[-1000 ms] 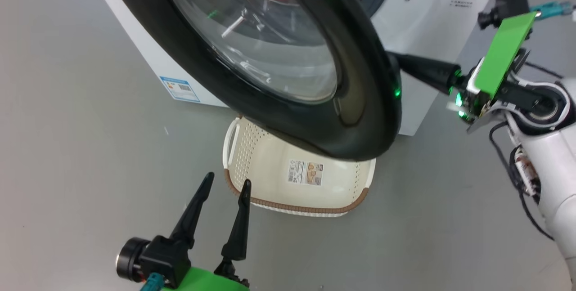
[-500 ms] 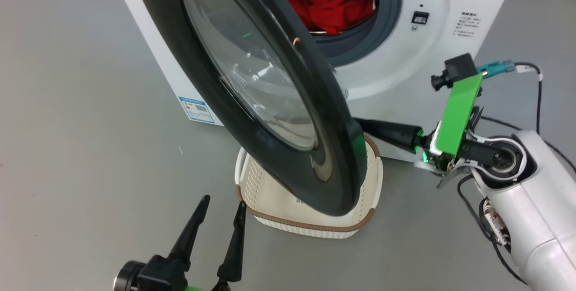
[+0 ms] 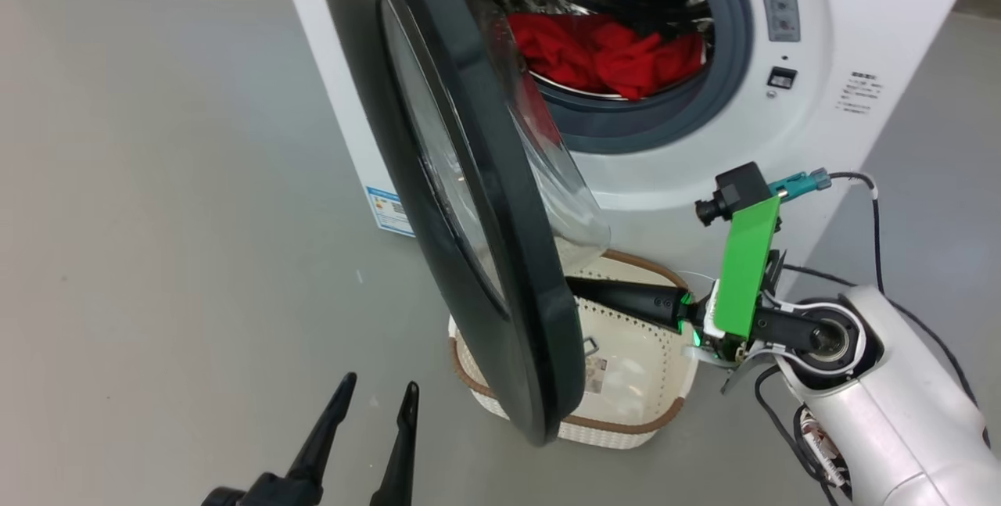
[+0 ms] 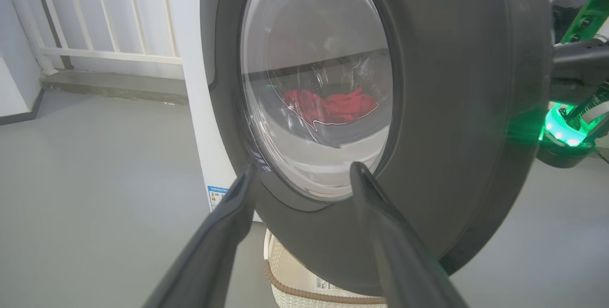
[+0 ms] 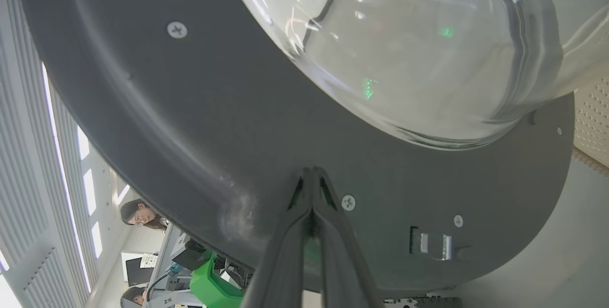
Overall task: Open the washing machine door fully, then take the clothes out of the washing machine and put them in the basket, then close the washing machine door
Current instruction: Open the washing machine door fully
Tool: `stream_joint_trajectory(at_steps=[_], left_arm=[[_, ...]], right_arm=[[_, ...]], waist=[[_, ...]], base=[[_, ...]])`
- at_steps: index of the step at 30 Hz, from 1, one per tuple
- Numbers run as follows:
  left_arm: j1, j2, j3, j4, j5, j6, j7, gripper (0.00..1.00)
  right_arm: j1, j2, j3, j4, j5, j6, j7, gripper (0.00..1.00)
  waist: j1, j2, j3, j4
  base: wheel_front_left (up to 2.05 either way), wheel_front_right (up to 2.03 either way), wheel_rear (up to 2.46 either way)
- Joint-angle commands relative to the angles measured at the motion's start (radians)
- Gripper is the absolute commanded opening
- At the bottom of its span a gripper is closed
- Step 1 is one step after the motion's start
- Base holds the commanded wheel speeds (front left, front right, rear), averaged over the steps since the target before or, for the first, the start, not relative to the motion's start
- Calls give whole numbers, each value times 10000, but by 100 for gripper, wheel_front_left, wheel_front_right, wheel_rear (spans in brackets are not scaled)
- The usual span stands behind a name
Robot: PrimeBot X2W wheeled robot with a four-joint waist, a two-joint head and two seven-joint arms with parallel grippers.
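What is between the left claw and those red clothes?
The washing machine door: in the left wrist view, the clothes show through its glass.

Left claw (image 3: 380, 381) spread wide, pointing forward; right claw (image 5: 311, 173) pinched closed, reaching leftward.

The black-rimmed washing machine door (image 3: 508, 256) stands partly open over the cream basket (image 3: 618, 432), and red clothes (image 3: 610, 52) lie heaped in the drum of the white washing machine (image 3: 813, 37).
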Motion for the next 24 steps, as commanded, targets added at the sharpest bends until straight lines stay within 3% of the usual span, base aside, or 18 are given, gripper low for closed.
stream_joint_trajectory(at_steps=[1,24], left_arm=[[-63,54,391,-234,81,-61,-92,100],[129,54,689,-116,175,-78,-92,100]], right_arm=[[32,241,179,-370,-74,65,23,0],[404,781,414,-483,-200,65,-4,0]], waist=[[-1,0,-175,278],[-1,0,-429,1498]], base=[[0,0,0],[0,0,0]])
